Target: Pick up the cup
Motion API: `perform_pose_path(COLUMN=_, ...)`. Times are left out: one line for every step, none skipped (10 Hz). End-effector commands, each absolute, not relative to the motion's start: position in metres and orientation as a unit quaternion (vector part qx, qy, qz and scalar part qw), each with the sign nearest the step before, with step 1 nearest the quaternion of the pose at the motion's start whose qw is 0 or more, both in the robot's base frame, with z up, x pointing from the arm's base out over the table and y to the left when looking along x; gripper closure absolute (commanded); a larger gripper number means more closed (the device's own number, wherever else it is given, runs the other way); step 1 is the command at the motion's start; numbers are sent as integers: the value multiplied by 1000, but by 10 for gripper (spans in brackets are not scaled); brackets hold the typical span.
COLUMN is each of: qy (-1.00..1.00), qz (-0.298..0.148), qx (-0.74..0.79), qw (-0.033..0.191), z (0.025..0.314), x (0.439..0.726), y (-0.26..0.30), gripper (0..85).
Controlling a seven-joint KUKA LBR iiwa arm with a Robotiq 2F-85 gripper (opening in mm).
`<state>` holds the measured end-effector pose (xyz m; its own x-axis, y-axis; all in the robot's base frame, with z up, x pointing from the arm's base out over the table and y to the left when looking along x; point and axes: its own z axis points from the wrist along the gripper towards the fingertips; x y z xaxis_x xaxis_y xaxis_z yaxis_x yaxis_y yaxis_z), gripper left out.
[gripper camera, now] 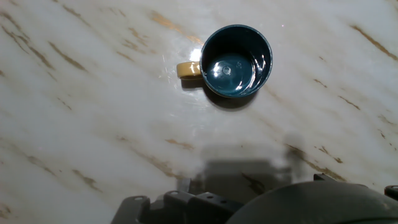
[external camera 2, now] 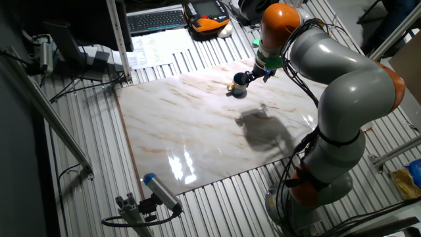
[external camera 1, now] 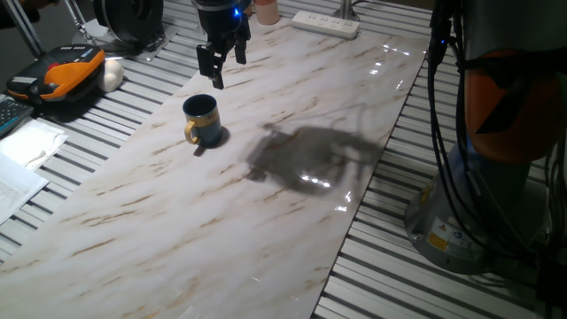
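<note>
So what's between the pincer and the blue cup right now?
Nothing. In one fixed view the pincer hangs open above the cup, with only air and bare marble tabletop between them.

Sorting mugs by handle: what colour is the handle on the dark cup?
Yellow-gold, on the navy cup; its handle shows best in the hand view.

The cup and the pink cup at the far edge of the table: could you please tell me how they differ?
The cup is dark blue with a yellow handle; the pink cup is pale pink, with no handle visible. The cup stands in full view on the marble board, near the gripper; the pink cup sits farther back, cut off by the frame. Both appear upright.
</note>
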<state>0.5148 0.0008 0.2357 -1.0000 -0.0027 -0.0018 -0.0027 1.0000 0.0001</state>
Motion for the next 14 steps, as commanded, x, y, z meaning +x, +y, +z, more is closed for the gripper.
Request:
perform_pose_path(qy=1000, qz=-9, qx=0, qw=-21, z=236, x=515, y=1, gripper=850)
perform_pose_path(qy=1000, qz=-10, qx=0, qw=-20, z=237, x=515, y=1, gripper=850)
perform_pose_path(qy=1000, qz=-11, qx=-1, qw=-21, z=238, x=514, y=1, gripper=850)
perform_pose_path(qy=1000, qz=-11, qx=-1, qw=-21, z=238, x=514, y=1, gripper=850)
perform_pose_path(qy=1000, qz=-11, qx=-1, qw=-21, z=238, x=514, y=1, gripper=850)
perform_pose_path(qy=1000, qz=-11, qx=-1, qw=-20, z=238, x=514, y=2, gripper=850)
perform_pose_path(qy=1000, qz=-11, qx=-1, qw=-20, z=238, x=514, y=2, gripper=850)
perform_pose_path(qy=1000, qz=-11, qx=-1, qw=-20, z=238, x=515, y=2, gripper=850)
perform_pose_path(qy=1000, qz=-13, qx=0, qw=-19, z=238, x=515, y=3, gripper=850)
perform_pose_path(qy=1000, qz=-14, qx=1, qw=-18, z=238, x=515, y=3, gripper=850)
perform_pose_path(qy=1000, qz=-15, qx=2, qw=-17, z=238, x=516, y=4, gripper=850)
perform_pose_path(qy=1000, qz=-15, qx=3, qw=-17, z=238, x=516, y=4, gripper=850)
perform_pose_path(qy=1000, qz=-14, qx=6, qw=-18, z=238, x=517, y=5, gripper=850)
perform_pose_path(qy=1000, qz=-13, qx=8, qw=-18, z=238, x=517, y=5, gripper=850)
